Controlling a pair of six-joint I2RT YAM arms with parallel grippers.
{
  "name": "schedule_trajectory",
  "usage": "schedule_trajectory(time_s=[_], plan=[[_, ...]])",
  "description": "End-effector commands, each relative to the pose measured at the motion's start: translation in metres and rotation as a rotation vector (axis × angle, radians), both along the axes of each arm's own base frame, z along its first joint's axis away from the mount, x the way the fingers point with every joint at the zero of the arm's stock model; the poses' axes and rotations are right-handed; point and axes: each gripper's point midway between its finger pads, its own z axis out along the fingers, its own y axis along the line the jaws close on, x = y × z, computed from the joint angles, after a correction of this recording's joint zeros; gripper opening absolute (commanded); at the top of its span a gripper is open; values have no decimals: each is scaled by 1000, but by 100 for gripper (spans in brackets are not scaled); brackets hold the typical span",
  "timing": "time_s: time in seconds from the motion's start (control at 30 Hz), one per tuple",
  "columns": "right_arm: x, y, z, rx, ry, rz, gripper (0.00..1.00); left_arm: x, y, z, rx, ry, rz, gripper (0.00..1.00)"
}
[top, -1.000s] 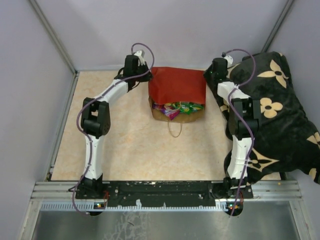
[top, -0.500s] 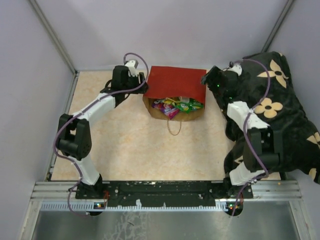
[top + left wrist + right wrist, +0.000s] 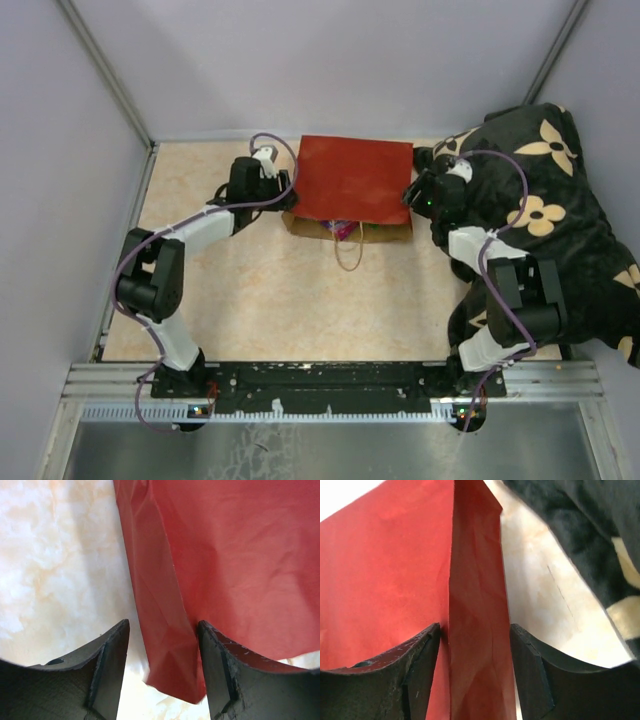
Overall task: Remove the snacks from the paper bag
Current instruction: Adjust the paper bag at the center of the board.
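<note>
Left arm: elbow bent out toward the left wall, forearm angled in to the bag's left edge.
Left claw [image 3: 161,625]: spread, its fingers straddling the bag's left side fold. The inner finger touches the crease, and bare desk shows by the outer one.
Right arm: folded tightly over the cushion, wrist pointing at the bag's right edge.
Right claw [image 3: 475,626]: spread, with the bag's narrow right side panel between its fingers.
Red paper carrier bag [image 3: 355,178]: mid-desk near the far wall, broad red face toward the overhead camera, brown kraft mouth facing the arm bases.
Small bright snack packets [image 3: 340,229]: just visible inside the mouth.
Thin tan twine handle [image 3: 348,256]: looped on the desk in front of the mouth.
Room: open beige marbled desk [image 3: 250,290] in front and on the left.
Black flowered cushion [image 3: 560,200]: soft and crowding the right side.
Texture: creased matte paper.
</note>
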Motion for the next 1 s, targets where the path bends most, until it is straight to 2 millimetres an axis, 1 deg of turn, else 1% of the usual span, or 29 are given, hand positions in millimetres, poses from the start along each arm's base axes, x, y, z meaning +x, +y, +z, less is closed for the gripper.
schedule_trajectory(time_s=[0.0, 0.1, 0.17, 0.2, 0.23, 0.3, 0.37, 0.4, 0.43, 0.47, 0.5, 0.53, 0.6, 0.73, 0.77, 0.8, 0.83, 0.87, 0.9, 0.97], plan=[[0, -1, 15, 5, -90, -14, 56, -14, 14, -31, 54, 38, 56, 63], [-4, -4, 12, -2, -85, -25, 53, -21, 21, -41, 86, 48, 85, 62], [-6, -5, 15, -5, -88, -29, 54, -24, 25, -41, 98, 44, 100, 62], [-7, -5, 17, -3, -92, -26, 56, -25, 26, -38, 99, 39, 108, 62], [-9, -4, 21, -2, -97, -22, 61, -26, 28, -28, 91, 20, 118, 62], [-14, -5, 33, -3, -114, -25, 74, -29, 32, -8, 72, -23, 139, 62], [-21, -9, 47, -14, -139, -37, 85, -36, 38, 18, 41, -88, 164, 64], [-26, -11, 54, -19, -152, -45, 88, -40, 41, 31, 24, -128, 170, 64], [-31, -12, 61, -25, -163, -50, 91, -49, 45, 37, 16, -155, 169, 65], [-38, -13, 72, -26, -189, -52, 92, -56, 48, 44, 7, -190, 173, 66], [-44, -13, 78, -31, -200, -54, 94, -63, 50, 48, -5, -222, 173, 67], [-51, -11, 84, -44, -215, -53, 95, -71, 52, 50, -16, -253, 174, 67], [-63, -3, 95, -89, -249, -52, 99, -84, 56, 44, -35, -325, 169, 71], [-77, 11, 104, -137, -266, -39, 99, -111, 54, 18, -38, -432, 112, 76], [-79, 15, 105, -136, -266, -30, 99, -117, 52, 14, -39, -471, 89, 85], [-81, 17, 105, -135, -264, -22, 99, -123, 49, 13, -40, -510, 65, 87], [-82, 19, 105, -133, -264, -17, 99, -125, 45, 19, -45, -572, 41, 88], [-84, 19, 106, -134, -265, -15, 99, -126, 43, 19, -42, -602, 33, 89], [-85, 21, 107, -133, -263, -11, 99, -127, 40, 19, -41, -623, 20, 96], [-88, 21, 108, -132, -265, -7, 99, -126, 33, 23, -51, -654, -3, 97]])
